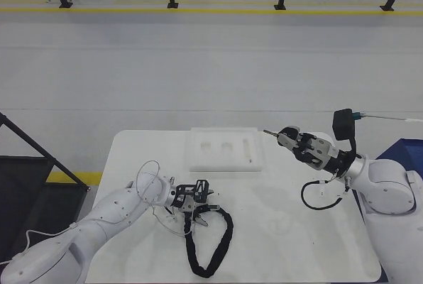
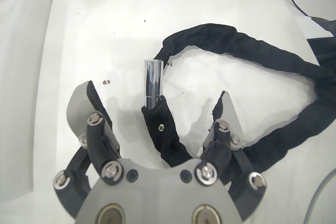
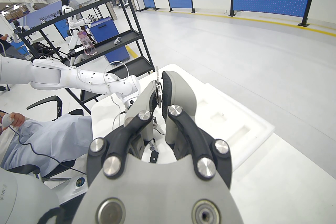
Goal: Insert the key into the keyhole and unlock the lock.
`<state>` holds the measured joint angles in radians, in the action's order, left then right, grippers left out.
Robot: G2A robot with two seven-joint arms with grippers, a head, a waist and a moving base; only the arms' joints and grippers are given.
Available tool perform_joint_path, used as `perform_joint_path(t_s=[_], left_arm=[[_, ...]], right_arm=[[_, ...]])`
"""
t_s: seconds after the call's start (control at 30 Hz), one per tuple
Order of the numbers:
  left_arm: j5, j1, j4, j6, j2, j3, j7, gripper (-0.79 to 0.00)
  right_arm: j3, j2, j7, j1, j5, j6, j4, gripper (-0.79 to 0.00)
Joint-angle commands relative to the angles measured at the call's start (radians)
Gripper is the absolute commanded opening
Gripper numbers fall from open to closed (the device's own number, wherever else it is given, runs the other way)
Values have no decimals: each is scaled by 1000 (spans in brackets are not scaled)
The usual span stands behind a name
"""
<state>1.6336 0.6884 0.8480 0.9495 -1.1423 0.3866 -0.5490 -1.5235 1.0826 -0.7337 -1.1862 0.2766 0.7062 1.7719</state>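
stage: pre-insertion | left pincer [image 2: 157, 88] spread, straddling lock [image 2: 152, 78] cylinder on desk [image 1: 304, 234] | right pincer [image 3: 159, 88] pinching key [image 3: 157, 72], aloft, well apart from lock (apparently nothing unlocked yet) | todo: bring key over, insert, turn

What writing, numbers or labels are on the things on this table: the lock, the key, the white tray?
Lock: none, on neither its black sleeve nor its metal cylinder.
Key, held in the right gripper: too small to tell.
White tray: none.
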Motion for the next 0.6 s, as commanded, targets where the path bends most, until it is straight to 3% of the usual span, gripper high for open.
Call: perform_joint_path(t_s=[0.0,0.13,0.23,0.27,0.57], left_arm=[[19,-3,-13,-6,-7,-9,-11,-483],[46,-8,-31,-12,-19,-21,-33,-502],[58,-11,-46,-19,-26,-25,-50,-646],[60,-12,-49,-23,-28,-26,-56,-785],[72,-26,-58,-17,-30,-15,-128,-785]], right_arm=[[0,0,0,0,0,0,0,-785],[0,0,0,0,0,0,0,-785],[0,0,0,0,0,0,0,-785],[0,0,0,0,0,0,0,-785],[0,0,0,0,0,0,0,-785]])
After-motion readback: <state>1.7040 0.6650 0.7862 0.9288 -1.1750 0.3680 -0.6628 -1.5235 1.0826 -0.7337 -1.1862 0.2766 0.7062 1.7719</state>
